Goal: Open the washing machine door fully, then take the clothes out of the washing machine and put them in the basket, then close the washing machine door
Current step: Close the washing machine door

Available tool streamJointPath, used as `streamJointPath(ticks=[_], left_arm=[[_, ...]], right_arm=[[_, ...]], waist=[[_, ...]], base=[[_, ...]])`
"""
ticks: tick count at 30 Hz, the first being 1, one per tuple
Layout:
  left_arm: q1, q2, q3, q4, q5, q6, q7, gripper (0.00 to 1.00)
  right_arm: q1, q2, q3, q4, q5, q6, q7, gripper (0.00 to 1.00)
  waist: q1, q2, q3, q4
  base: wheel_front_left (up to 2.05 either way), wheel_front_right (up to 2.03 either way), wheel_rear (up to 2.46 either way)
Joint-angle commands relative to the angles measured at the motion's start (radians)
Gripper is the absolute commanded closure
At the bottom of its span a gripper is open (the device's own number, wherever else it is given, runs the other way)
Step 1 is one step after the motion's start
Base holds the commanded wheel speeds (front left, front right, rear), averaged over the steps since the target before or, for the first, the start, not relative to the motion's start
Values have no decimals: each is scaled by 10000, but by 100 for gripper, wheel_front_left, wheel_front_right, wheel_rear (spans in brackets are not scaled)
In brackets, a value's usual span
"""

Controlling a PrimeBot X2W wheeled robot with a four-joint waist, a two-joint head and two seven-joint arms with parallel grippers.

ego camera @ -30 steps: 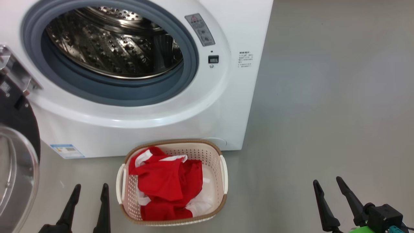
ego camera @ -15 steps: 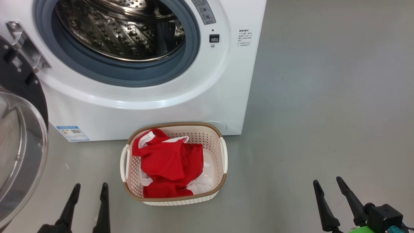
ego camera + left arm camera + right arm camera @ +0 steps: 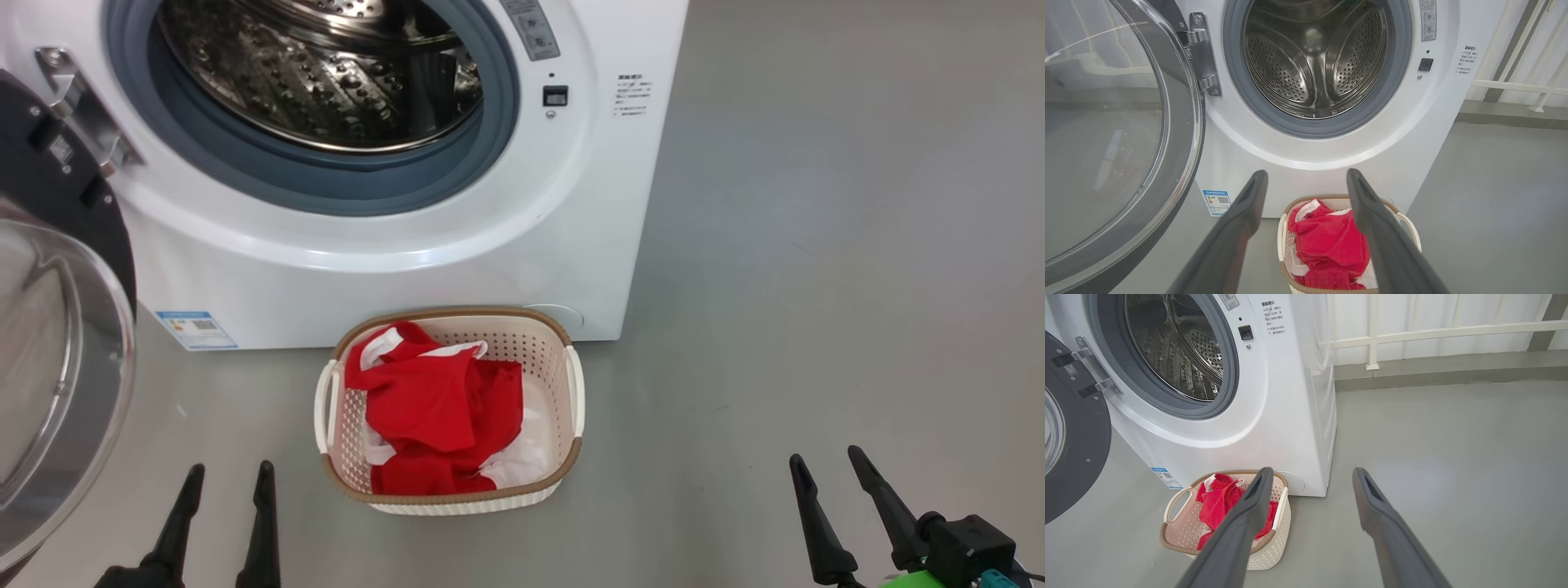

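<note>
Washing machine door (image 3: 65,343) swung wide open at far left, hung on metal hinge (image 3: 82,122), black rim around clear glass bowl. Not closed.

Washing machine (image 3: 408,278): white front-loader, mouth open, grey rubber ring (image 3: 326,186) around steel drum (image 3: 326,73). Bare studded steel and paddles on view inside from the left wrist. Small blue-edged label (image 3: 196,329) at lower left of the front panel, printed text and a dark button right of the opening.

Basket (image 3: 571,384) down on the grey floor (image 3: 816,245), just in front of the machine's lower front, toward its right corner. Touching the panel or not: cannot tell.

Clothes (image 3: 441,416) inside the basket: bunched red with white bands, white cloth showing at the right and lower edge. Pile below the brown rim.

Left gripper (image 3: 230,469) at lower left of head view, fingers spread apart, nothing between them, left of the basket and clear of it. Between door and basket.

Right gripper (image 3: 826,456) at lower right, fingers likewise apart and empty, over bare floor, well right of the basket.
</note>
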Motion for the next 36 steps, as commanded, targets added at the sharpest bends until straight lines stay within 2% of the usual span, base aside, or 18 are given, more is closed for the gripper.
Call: streamJointPath(ticks=[1,10,23,36], left_arm=[[-288,107,310,-189,-103,72,-51,0],[-342,107,170,-40,-523,306,-51,0],[-130,106,-257,125,-879,894,-51,0],[-49,106,-965,302,-1427,1215,-51,0]], right_arm=[[-279,-212,242,-236,79,63,-65,0],[-439,-418,530,-158,54,63,-65,0],[-894,-811,1150,103,129,63,-65,0],[-1202,-1063,1654,358,230,63,-65,0]], waist=[[0,0,26,83],[0,0,108,915],[0,0,-10,2785],[0,0,-124,4554]], base=[[0,0,0],[0,0,0],[0,0,0],[0,0,0]])
